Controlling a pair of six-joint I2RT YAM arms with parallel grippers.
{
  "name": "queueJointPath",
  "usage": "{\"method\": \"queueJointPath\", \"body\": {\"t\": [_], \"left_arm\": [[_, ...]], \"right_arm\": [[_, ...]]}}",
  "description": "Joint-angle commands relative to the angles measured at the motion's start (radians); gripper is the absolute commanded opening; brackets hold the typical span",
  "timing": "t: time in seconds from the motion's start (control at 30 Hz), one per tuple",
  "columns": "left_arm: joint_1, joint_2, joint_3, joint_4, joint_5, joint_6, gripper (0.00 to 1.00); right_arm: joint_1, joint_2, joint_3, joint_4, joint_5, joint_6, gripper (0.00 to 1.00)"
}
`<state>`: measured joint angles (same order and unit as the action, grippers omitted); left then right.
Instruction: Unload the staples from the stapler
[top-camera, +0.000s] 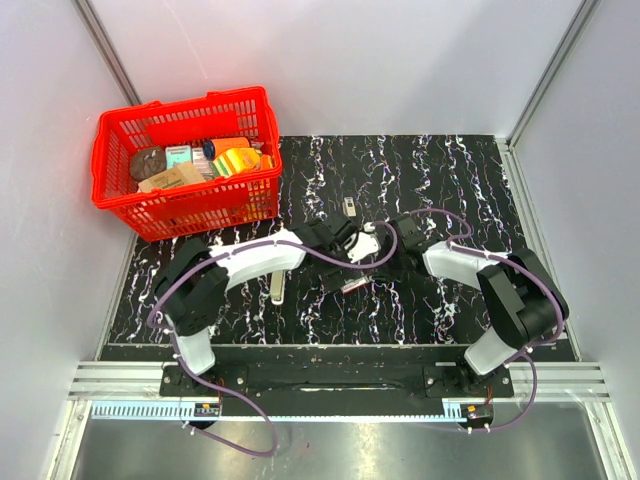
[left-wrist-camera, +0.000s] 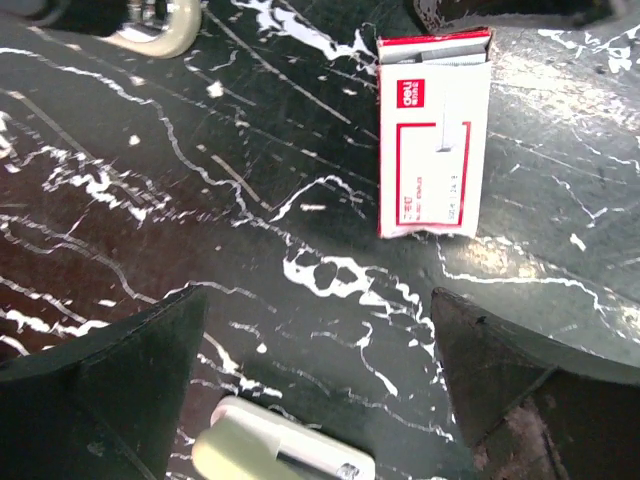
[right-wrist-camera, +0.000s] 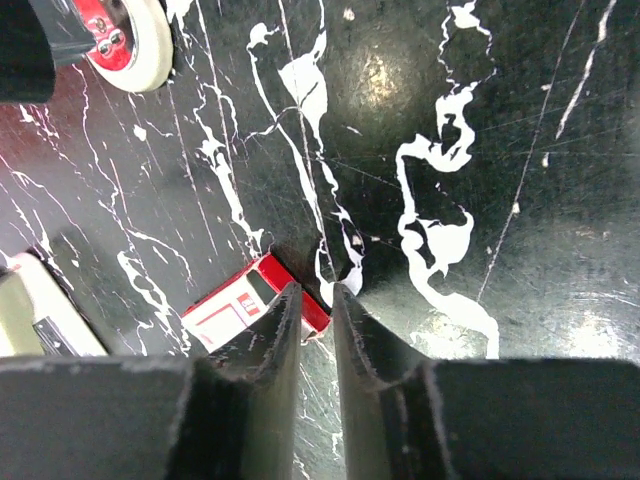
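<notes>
The stapler (left-wrist-camera: 275, 452) is a cream bar with a dark inner part. It lies flat on the black marbled table at the bottom of the left wrist view. My left gripper (left-wrist-camera: 318, 300) hangs over it, open wide and not touching it. In the right wrist view the stapler (right-wrist-camera: 35, 318) shows at the left edge. My right gripper (right-wrist-camera: 316, 287) points down at the table with only a narrow gap and nothing between its fingers. Its left finger overlaps a small red-and-white box (right-wrist-camera: 235, 312). From above, the left gripper (top-camera: 347, 238) and right gripper (top-camera: 388, 238) nearly meet at mid-table.
The red-and-white box (left-wrist-camera: 435, 140) lies ahead of the left gripper and shows from above (top-camera: 355, 285). A red basket (top-camera: 180, 106) full of items stands at the back left. A small grey piece (top-camera: 349, 207) and a cream bar (top-camera: 277, 288) lie on the table.
</notes>
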<state>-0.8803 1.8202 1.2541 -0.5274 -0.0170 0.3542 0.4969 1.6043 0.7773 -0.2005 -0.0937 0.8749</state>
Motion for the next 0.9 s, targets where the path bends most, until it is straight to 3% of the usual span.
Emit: {"method": "queueJointPath", "body": {"t": [0.0,0.2,0.4,0.5,0.87], "left_arm": [[0.024,-0.125,0.005,-0.046,0.006,-0.018,0.99],[0.069,-0.205,0.036,-0.111,0.045,-0.037,0.99],[0.115,-0.295,0.048,-0.160,0.052,-0.037,0.99],[0.138,-0.344,0.059,-0.186,0.055,-0.034,0.99],[0.224,-0.484,0.002,-0.200,0.072,-0.052,0.99]], "right_arm": [[0.015,0.020,-0.001,-0.210,0.088,-0.060,0.29],[0.015,-0.046,0.056,-0.318,0.189,-0.108,0.55],[0.014,-0.110,0.146,-0.436,0.290,-0.177,0.65],[0.014,-0.161,0.187,-0.461,0.316,-0.221,0.79],[0.014,-0.262,0.344,-0.505,0.298,-0.310,0.98]]}}
